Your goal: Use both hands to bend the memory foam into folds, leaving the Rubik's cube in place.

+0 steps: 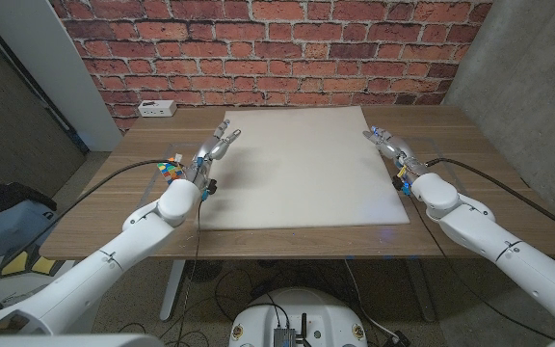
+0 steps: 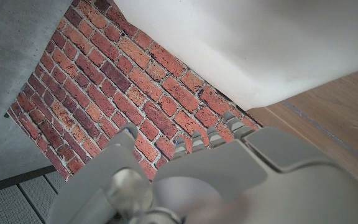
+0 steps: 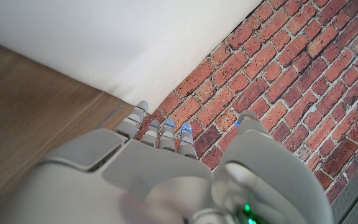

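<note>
1. Colours of a multicoloured Rubik's cube [image 1: 170, 169] show at the left side of the wooden table [image 1: 287, 240], just beside my left wrist and left of the foam.
2. My left hand [image 1: 213, 151] stretches along the left edge of the foam, fingers extended toward its far left corner and slightly apart, holding nothing. In the left wrist view, the hand [image 2: 216, 180] points past the foam's corner toward the red brick wall [image 2: 135, 81].
3. Flat on the table's middle lies the large white rectangular memory foam sheet [image 1: 302, 169], unfolded.
4. My right hand [image 1: 393, 151] lies along the foam's right edge, fingers straight and slightly apart, reaching toward the far right corner with nothing in its grasp. The right wrist view shows its fingertips [image 3: 166, 127] near the foam's corner.
</note>
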### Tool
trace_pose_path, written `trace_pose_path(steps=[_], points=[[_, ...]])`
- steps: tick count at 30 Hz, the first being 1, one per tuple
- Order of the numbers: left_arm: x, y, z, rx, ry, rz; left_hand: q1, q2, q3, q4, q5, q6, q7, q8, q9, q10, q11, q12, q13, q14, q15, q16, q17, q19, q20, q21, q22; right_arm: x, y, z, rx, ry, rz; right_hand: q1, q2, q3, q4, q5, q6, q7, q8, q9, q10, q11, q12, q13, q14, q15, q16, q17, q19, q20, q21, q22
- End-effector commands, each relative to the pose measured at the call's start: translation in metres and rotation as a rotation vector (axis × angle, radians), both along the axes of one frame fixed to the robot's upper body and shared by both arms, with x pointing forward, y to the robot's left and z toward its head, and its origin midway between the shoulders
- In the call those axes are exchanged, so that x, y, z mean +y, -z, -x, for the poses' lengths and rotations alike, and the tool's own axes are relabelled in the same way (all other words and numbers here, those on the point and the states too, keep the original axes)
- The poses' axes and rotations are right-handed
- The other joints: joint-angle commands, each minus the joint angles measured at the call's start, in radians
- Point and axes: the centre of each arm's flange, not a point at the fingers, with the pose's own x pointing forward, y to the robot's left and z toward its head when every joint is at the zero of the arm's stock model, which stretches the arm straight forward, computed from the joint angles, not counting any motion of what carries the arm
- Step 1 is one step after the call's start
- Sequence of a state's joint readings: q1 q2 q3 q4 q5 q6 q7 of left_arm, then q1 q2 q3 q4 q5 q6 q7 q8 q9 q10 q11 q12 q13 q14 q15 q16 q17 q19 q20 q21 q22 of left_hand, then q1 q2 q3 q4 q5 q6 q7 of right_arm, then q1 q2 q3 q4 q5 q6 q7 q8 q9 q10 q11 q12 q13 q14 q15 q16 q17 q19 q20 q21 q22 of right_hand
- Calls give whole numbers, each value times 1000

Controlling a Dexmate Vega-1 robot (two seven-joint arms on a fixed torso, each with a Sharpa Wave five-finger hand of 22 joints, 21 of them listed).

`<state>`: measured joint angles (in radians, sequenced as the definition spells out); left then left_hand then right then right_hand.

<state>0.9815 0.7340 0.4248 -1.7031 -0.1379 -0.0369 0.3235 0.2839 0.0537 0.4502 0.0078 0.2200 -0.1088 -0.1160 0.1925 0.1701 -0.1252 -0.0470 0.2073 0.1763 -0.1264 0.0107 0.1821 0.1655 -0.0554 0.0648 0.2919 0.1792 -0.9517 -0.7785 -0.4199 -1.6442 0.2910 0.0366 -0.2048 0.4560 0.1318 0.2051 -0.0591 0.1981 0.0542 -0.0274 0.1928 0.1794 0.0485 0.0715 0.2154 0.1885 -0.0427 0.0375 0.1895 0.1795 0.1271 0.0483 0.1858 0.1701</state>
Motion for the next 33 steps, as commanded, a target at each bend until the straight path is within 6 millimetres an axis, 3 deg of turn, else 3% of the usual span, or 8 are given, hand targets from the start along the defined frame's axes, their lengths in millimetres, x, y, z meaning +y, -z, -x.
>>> trace_pose_path(steps=[1, 33], points=[[-13, 1, 33, -47, -80, -140, 7, -13, 1, -15, -8, 6, -8, -3, 3, 4, -1, 5, 4, 4, 4, 4, 5, -5, 13, -5, 5, 7, 3, 21, -11, 69, 137, 11, -3, 3, -5, -3, 7, 0, 3, 4, 5, 2, 1, 5, 4, 1, 7, 2, 5, -5, 9, 3], [-31, 20, 82, -31, -198, -423, 34, -36, -13, -58, -19, 10, -2, -8, 5, 2, 1, -4, 5, 0, 0, -2, 7, 4, 2, -18, 7, 26, 17, 72, 31, 164, 425, 17, 5, 8, -17, -11, 12, -3, 3, 5, 15, -2, -1, 6, 7, -12, 7, 3, 8, -15, 10, 3]])
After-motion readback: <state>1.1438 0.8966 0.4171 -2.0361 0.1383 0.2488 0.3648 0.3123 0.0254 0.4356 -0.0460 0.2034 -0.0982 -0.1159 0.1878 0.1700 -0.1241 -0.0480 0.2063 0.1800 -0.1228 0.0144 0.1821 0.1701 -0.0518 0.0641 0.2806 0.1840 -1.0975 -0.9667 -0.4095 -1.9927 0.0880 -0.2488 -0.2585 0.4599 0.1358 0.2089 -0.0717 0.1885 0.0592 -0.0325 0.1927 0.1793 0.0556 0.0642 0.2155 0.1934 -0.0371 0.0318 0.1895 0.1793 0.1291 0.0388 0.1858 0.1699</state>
